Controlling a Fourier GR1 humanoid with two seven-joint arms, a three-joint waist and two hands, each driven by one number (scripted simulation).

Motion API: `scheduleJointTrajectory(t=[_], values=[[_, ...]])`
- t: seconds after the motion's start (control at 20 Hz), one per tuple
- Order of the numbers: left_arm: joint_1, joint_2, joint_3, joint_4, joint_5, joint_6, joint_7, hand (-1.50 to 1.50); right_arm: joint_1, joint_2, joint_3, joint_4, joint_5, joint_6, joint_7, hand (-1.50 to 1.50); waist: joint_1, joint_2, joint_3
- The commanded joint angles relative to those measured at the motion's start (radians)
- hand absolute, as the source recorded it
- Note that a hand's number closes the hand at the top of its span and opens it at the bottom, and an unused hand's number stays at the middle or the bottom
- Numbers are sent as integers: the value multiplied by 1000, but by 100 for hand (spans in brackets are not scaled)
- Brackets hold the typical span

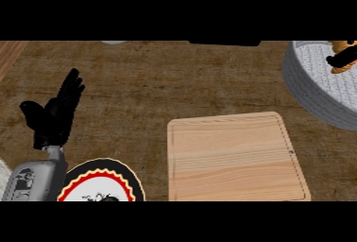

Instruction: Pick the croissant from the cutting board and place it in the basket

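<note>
The brown worktop is carrying a bare cutting board. At its far right corner, the right hand is gripping the croissant over the grey basket; it should lower before letting go. The left hand is resting open.

cutting board centre | basket far right | croissant seemingly over it
</note>
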Motion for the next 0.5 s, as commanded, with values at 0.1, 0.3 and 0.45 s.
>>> scheduleJointTrajectory(t=[0.1,0.3,0.45], values=[[-47,28,17,-4,22,-26,51,0,32,-2,4,12,12,-32,2,150,7,4,1],[16,15,5,-30,14,-27,13,0,19,-23,26,20,37,5,16,150,11,1,0],[16,-19,-14,-11,-3,-1,-3,0,61,-47,14,24,28,-22,-35,150,12,9,2]])
